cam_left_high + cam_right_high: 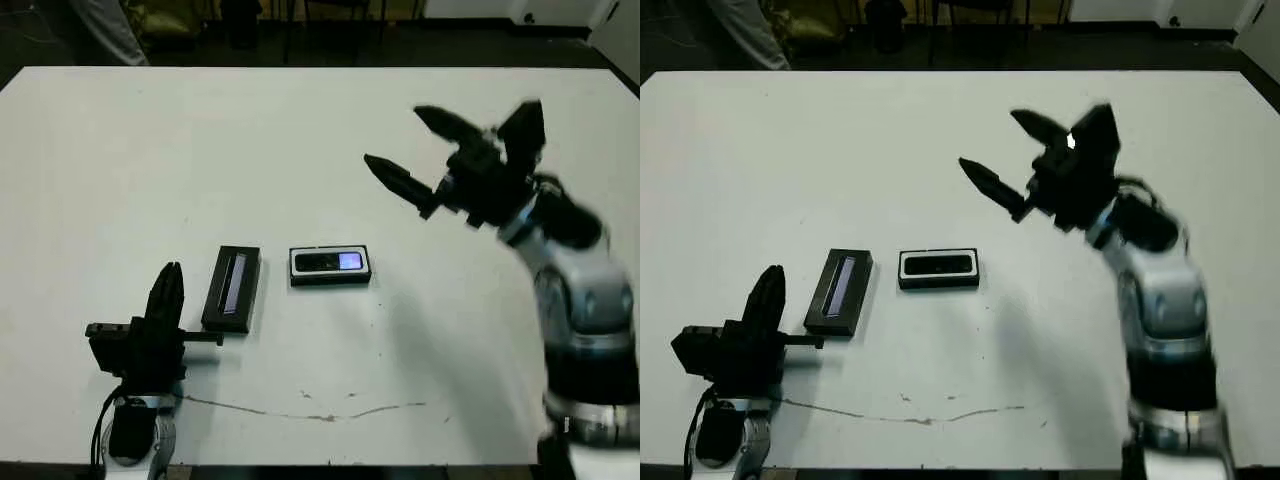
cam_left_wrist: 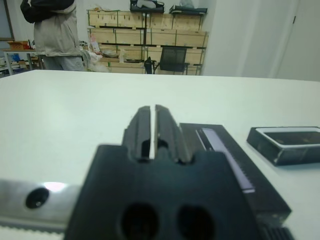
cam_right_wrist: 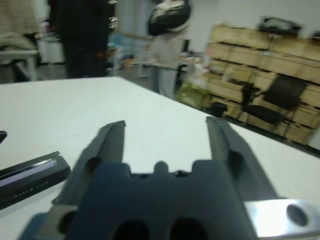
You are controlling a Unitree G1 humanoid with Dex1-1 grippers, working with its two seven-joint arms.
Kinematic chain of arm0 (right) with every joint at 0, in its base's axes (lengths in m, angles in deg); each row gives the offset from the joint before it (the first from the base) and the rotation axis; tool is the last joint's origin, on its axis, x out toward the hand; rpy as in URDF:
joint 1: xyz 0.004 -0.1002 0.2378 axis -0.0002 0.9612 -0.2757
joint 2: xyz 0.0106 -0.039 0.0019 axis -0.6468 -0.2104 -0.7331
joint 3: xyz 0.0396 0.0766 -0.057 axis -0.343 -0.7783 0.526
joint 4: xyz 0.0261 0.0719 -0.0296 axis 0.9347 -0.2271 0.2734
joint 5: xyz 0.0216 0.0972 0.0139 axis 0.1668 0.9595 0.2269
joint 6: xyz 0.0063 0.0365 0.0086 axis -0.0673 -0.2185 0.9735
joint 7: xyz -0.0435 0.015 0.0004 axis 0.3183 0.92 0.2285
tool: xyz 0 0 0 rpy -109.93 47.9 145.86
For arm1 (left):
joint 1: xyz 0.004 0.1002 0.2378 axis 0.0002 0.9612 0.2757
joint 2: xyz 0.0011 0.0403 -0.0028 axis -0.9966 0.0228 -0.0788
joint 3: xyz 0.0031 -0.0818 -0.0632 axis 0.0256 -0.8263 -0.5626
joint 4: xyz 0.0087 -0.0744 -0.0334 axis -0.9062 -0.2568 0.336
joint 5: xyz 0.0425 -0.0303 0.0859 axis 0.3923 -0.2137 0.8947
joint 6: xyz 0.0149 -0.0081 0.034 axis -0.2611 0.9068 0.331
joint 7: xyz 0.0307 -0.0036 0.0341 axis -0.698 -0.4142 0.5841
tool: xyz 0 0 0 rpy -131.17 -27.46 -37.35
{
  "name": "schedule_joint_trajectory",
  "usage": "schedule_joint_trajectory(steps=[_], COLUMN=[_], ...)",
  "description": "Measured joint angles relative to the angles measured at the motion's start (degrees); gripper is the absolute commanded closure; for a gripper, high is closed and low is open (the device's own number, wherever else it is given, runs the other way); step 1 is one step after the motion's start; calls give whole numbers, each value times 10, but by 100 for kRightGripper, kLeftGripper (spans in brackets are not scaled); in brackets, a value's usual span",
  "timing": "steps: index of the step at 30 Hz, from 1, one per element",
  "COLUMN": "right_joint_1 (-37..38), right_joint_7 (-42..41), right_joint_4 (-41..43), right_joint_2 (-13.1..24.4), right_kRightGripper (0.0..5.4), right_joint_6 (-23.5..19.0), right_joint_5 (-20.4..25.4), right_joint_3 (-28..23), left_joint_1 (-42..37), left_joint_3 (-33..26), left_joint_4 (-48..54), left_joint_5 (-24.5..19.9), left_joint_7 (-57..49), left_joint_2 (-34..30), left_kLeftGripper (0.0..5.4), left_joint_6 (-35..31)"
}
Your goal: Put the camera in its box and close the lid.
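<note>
Worktop [image 1: 300,130]: white, bearing two black items near the front edge; a thin crack-like line runs along its front.
Right claw [image 1: 432,150]: raised above the worktop, well apart from both items, fingers spread wide, empty.
Left claw [image 1: 168,283]: low at the front left, fingers pressed together, empty, just beside the lid.
Lid [image 1: 232,287]: long black cover, grey strip facing up, lying flat.
Box [image 1: 330,266]: shallow tray just right of the lid, apart from it.
Camera [image 1: 329,262]: appears already seated in the box, bluish screen upward.
Handling: the lid looks light, rigid and glossy, likely slippery; grip across its long edges.
Unclear: how deep the camera sits; the box lining is mostly hidden.
</note>
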Motion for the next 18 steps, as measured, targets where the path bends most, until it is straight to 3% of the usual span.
schedule_joint_trajectory(steps=[5, 12, 14, 18], right_joint_1=[94, 194, 217, 268], right_joint_7=[70, 104, 117, 179], right_joint_4=[71, 79, 80, 77], right_joint_2=[-10, -26, -38, -80], right_kRightGripper=[366, 526, 538, 538], right_joint_6=[18, 57, 76, 156], right_joint_5=[-23, -21, -20, -55], right_joint_3=[11, 11, 10, 21], left_joint_1=[16, 40, 44, 56], left_joint_3=[-1, -1, -1, -1], left_joint_4=[12, 38, 45, 62], left_joint_5=[-3, -13, -16, -16], left_joint_7=[6, 15, 18, 17], left_joint_2=[-1, -2, -2, -2], left_kLeftGripper=[540, 540, 540, 540], left_joint_6=[3, -12, -21, -45])
